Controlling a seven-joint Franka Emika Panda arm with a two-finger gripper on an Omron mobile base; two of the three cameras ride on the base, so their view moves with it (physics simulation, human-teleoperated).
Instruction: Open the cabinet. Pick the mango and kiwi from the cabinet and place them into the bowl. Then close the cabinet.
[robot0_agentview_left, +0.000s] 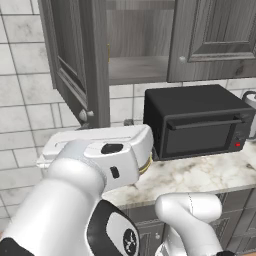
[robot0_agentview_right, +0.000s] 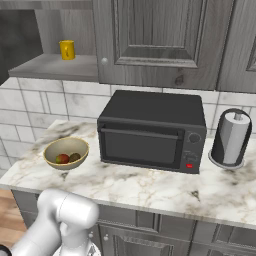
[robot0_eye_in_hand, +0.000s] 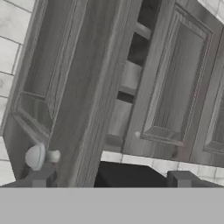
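Tool (robot0_eye_in_hand: 109, 180) spread wide, empty, apparently just below the open cabinet door's (robot0_eye_in_hand: 83, 87) edge.

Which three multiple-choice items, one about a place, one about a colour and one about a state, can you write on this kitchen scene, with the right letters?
1. Where are the mango and the kiwi?
A. in the bowl
B. on the cabinet shelf
C. on the toaster oven

2. What colour is the cup on the shelf?
A. blue
B. yellow
C. white

3. How is the cabinet's left door?
A. shut
B. removed
C. swung open

Answers:
1 A, both fruits lie inside the bowl on the counter.
2 B, the right base view shows it yellow.
3 C, the door stands out and the shelf shows behind it.
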